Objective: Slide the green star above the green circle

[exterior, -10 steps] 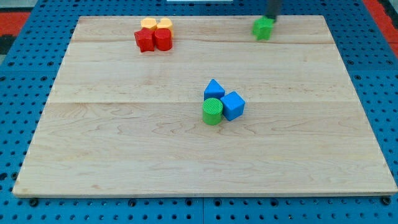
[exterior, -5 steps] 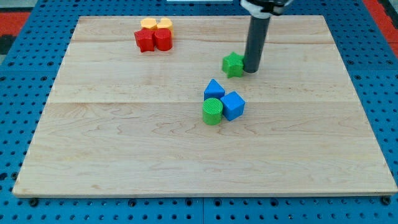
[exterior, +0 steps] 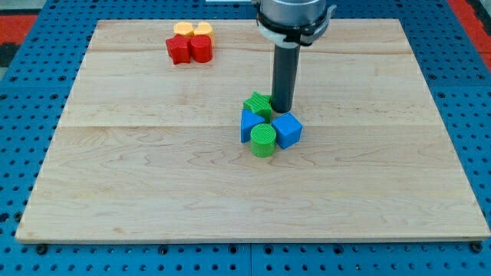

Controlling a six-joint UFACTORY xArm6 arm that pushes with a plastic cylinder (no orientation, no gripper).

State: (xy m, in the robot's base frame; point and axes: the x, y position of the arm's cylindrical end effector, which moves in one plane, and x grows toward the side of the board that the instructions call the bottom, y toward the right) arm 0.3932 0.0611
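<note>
Green star [exterior: 258, 104], mid-board, touching my tip [exterior: 281, 110] on its right; no claw fitted. Green circle [exterior: 262, 139] just below. Step: final placement; next, withdraw.

A straight, dark grey round rod ending in my tip [exterior: 281, 112], hanging from a wider silver-grey collar with a black ring.

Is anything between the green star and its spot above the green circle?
No. The blue triangular block sits just above-left of the green circle, touching the green star. My tip is at the star's right; a blue cube flanks the circle.
</note>
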